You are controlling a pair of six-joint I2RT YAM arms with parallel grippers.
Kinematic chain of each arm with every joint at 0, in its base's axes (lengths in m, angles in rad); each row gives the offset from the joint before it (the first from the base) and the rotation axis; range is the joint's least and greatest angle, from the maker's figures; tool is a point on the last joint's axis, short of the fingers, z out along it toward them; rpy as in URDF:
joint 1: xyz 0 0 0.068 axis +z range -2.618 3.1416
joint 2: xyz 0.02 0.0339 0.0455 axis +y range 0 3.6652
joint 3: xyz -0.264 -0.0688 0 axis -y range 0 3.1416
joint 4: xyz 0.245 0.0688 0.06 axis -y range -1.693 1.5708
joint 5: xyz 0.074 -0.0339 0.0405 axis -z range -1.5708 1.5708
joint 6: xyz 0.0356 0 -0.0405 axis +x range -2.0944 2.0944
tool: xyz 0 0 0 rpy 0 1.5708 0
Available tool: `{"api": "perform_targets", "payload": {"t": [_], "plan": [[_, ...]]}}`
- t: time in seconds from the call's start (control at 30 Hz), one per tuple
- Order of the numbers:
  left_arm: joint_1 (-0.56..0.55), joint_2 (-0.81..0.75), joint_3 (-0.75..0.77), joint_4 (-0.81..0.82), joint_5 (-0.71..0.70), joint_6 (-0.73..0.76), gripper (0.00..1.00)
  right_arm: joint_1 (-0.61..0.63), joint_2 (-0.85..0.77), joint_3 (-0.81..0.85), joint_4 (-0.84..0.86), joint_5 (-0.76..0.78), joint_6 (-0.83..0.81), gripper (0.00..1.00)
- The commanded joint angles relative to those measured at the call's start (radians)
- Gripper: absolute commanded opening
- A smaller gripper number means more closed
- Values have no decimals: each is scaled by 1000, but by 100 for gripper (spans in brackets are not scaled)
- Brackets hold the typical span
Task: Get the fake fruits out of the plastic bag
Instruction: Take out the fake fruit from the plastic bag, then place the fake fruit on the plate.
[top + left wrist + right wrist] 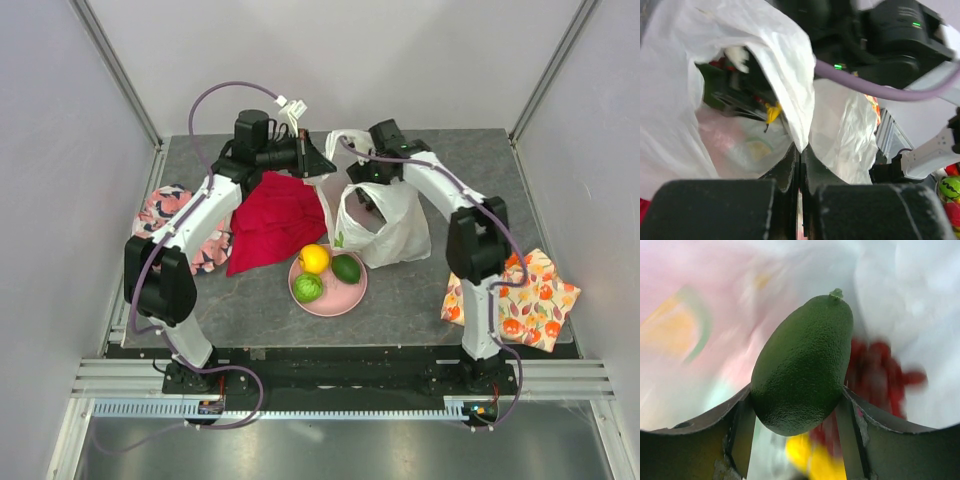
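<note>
The white plastic bag [390, 230] stands at the table's centre with its mouth held open. My left gripper [320, 165] is shut on the bag's rim [799, 135], jaws pinched together on the thin plastic. My right gripper [365, 195] reaches into the bag's mouth and is shut on a dark green avocado [802, 365], which sits between its two fingers [742, 415]. Behind the avocado inside the bag lie a blurred dark red grape bunch [877, 370] and a yellow fruit [812, 455]. A yellow-orange citrus [314, 258], a green lime [308, 288] and another avocado [346, 268] sit on the pink plate [340, 302].
A red cloth [275, 220] lies left of the bag, under the left arm. A floral cloth [180, 215] lies at the left edge and an orange fruit-printed cloth [525, 300] at the right. The right arm's purple cable [880, 92] crosses close above the bag.
</note>
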State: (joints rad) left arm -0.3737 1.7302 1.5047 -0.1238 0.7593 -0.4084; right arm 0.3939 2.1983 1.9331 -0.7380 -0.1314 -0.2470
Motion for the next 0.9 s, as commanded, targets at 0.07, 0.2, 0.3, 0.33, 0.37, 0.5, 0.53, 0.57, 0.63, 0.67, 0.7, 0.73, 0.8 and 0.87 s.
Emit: {"api": "perform_targets", "payload": {"t": [0.07,0.2,0.3,0.33,0.37,0.5,0.53,0.57,0.63,0.67,0.7,0.73,0.8,0.87], "plan": [[-5,42,109,81,25,-75,1,20,-388,-164,-156,-318,-159,47],[-5,75,158,99,37,-98,2,72,-512,-299,-209,-378,-172,47],[-7,94,187,104,37,-102,1,126,-581,-313,-207,-370,-167,48],[-8,98,192,105,35,-102,1,138,-595,-303,-208,-353,-164,48],[-5,100,198,104,31,-98,2,151,-617,-286,-209,-344,-158,48],[-4,101,216,79,18,-67,2,233,-635,-102,-230,-324,-138,48],[-5,100,219,75,17,-55,1,262,-632,-61,-238,-323,-140,48],[-5,98,219,64,15,-47,2,301,-614,-19,-242,-292,-144,49],[1,89,221,49,6,-20,2,425,-586,84,-283,-235,-195,51],[2,86,221,38,6,-11,2,436,-560,99,-296,-244,-219,51],[12,83,223,33,6,-4,2,436,-552,86,-307,-243,-274,51],[18,83,223,29,5,0,2,436,-545,67,-320,-249,-305,52],[36,81,229,21,8,-1,1,439,-509,12,-377,-273,-343,50],[47,71,230,18,5,5,2,439,-483,-50,-417,-283,-370,49]]}}
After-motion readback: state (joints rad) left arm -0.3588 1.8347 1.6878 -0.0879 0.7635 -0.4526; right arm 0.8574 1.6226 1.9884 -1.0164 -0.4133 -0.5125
